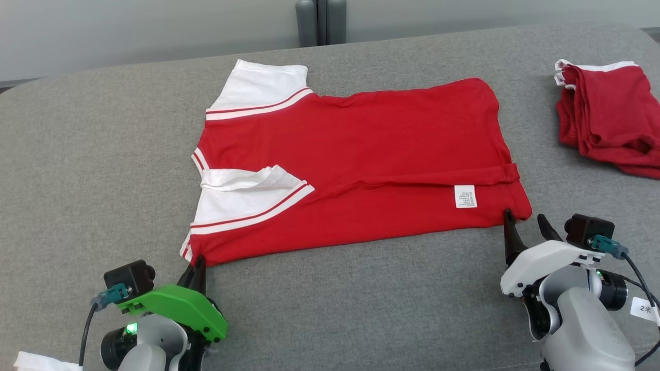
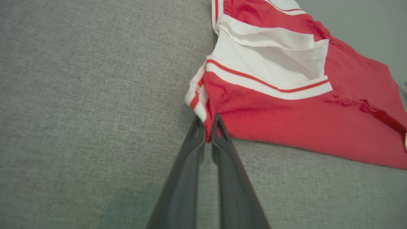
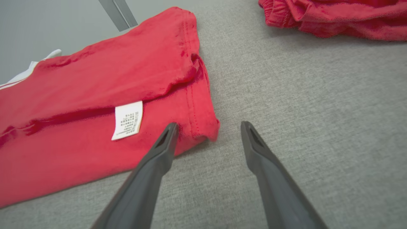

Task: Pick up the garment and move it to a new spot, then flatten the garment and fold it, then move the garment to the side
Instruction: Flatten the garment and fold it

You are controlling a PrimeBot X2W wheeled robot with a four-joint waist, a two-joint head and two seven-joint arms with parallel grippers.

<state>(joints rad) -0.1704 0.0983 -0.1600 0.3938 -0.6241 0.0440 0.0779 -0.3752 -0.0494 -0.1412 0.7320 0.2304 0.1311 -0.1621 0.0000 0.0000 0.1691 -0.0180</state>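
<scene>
Left end effector [image 1: 197, 265], green housing, nearest the lens: fingers closed on the near-left corner of the T-shirt [image 1: 361, 154], just beside the red-and-white striped trim; the left wrist view shows a thin pinch of red edge between the tips. Right end effector [image 1: 524, 219], white housing: jaws apart, straddling the near-right hem corner, not yet gripping. Item: red T-shirt, white sleeves, spread sideways at the middle of the grey fabric-covered desk [image 1: 103, 154]; one sleeve folded in over the body; care label [image 1: 465, 196] showing near the hem. Handling, by judgement: light, soft, limp knit; will sag between holds and crease easily; not fragile; best taken at both near corners, on stitched hem and trim, deep enough to catch every layer. Also present: folded red garment [image 1: 608, 118], far right, well apart.
</scene>
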